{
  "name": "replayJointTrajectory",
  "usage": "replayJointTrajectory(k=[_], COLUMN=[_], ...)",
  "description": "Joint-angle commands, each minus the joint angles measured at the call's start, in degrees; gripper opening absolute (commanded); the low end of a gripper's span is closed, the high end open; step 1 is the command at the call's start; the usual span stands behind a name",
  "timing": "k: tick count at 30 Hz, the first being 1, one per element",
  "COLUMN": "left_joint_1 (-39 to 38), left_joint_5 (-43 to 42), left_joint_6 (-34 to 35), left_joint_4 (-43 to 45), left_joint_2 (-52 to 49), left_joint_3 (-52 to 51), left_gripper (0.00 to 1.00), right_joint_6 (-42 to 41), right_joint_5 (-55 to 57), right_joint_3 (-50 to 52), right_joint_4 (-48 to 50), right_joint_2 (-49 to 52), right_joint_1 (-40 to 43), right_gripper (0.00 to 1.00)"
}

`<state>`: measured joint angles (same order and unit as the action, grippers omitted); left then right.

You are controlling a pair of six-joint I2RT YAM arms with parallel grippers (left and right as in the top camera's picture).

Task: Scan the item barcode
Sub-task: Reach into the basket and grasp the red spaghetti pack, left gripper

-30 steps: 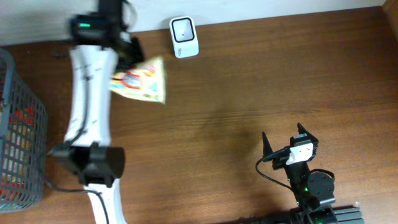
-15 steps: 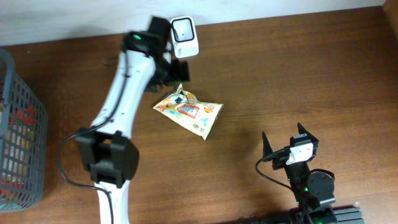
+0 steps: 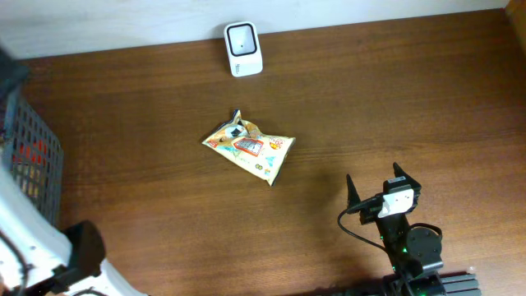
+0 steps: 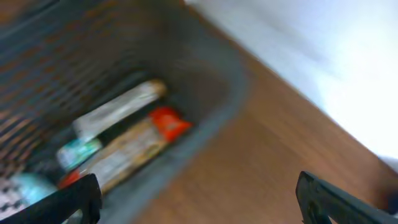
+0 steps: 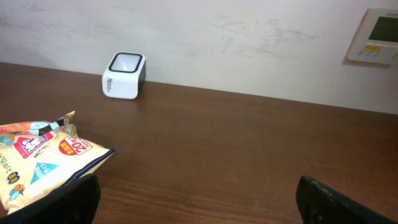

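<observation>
The shiny yellow snack bag with bright pictures lies flat on the brown wooden table, near the middle; nothing holds it. It sits nearer than the small white box scanner with a dark window, which stands at the far edge by the wall; I think the bag lies there so an arm can reach it and carry it to that window.

The left gripper has its jaws spread wide with nothing between them; it hangs over the grey wire basket at the left side, maybe to pick from the long packets inside. The right gripper is at the near right, well apart from the bag; its jaws are spread wide too and hold nothing; it looks like it is waiting.

Some things are hard to see. The left wrist picture is very blurry, so I cannot tell what the packets are; one looks red and one pale. From above, the white left arm is cut off at the near left corner, and the basket is cut off at the left edge. I cannot find the barcode on the bag; it may be on the side facing down.
</observation>
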<state>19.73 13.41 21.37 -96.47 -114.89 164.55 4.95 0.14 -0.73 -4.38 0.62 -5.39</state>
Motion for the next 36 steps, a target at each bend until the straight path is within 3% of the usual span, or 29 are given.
replayJointTrajectory(k=[1,7,12,16,19,28,36], left_joint_1=[8.8,17.9,21.9,22.8,22.8,22.8,22.8], left_joint_5=[1.0,0.7,-9.9,-10.7,-17.1,-17.1,-16.6], left_joint_6=[4.1,3.7,-11.3,-16.3,-26.8,-34.2,-37.6], left_joint_4=[-0.2,6.0,18.4,26.7,36.2,49.5,53.4], left_joint_2=[-1.4,-1.4,-1.4,-1.5,-1.5,-1.7,-3.2], left_joint_3=[-5.8,-20.6,-39.5,-50.4,-59.5,-72.5,-76.5], left_gripper=[0.98,0.99,1.00,0.99,0.99,1.00,0.97], right_joint_6=[0.2,0.2,0.2,0.2,0.2,0.2,0.2], right_joint_5=[-0.1,-0.1,-0.1,-0.1,-0.1,-0.1,-0.1], right_joint_3=[0.4,0.4,0.4,0.4,0.4,0.4,0.4], right_joint_4=[-0.2,-0.2,-0.2,-0.2,-0.2,-0.2,-0.2], right_joint_2=[-0.4,-0.4,-0.4,-0.4,-0.4,-0.4,-0.4], right_joint_1=[0.3,0.3,0.3,0.3,0.3,0.3,0.3], right_gripper=[0.99,0.99,0.99,0.99,0.99,0.99,0.99])
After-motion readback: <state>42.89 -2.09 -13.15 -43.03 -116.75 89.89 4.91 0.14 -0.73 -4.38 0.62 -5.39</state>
